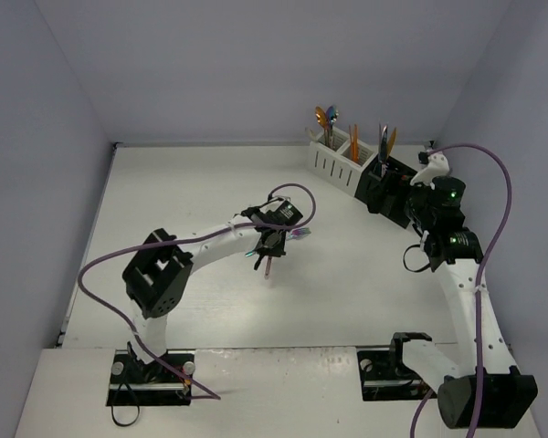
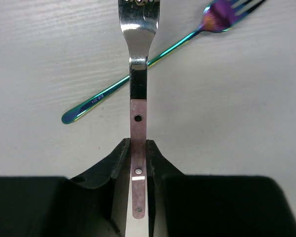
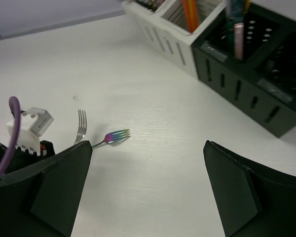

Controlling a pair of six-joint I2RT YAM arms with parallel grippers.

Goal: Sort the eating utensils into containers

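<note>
So the silver fork with the flat pink riveted handle (image 2: 138,123) is out mid-table, lying across the handle of the iridescent blue-green fork (image 2: 103,94), and the left gripper (image 2: 138,145) has its black jaws pinched tight on both sides of that pink handle. The white slotted caddy (image 1: 333,160) and the black slotted caddy (image 1: 393,187) sit in a row at the far right of the white table (image 1: 183,201), with a few utensils standing in them. The right gripper (image 3: 148,148) hangs near the black one, jaws spread wide with nothing in them.
</note>
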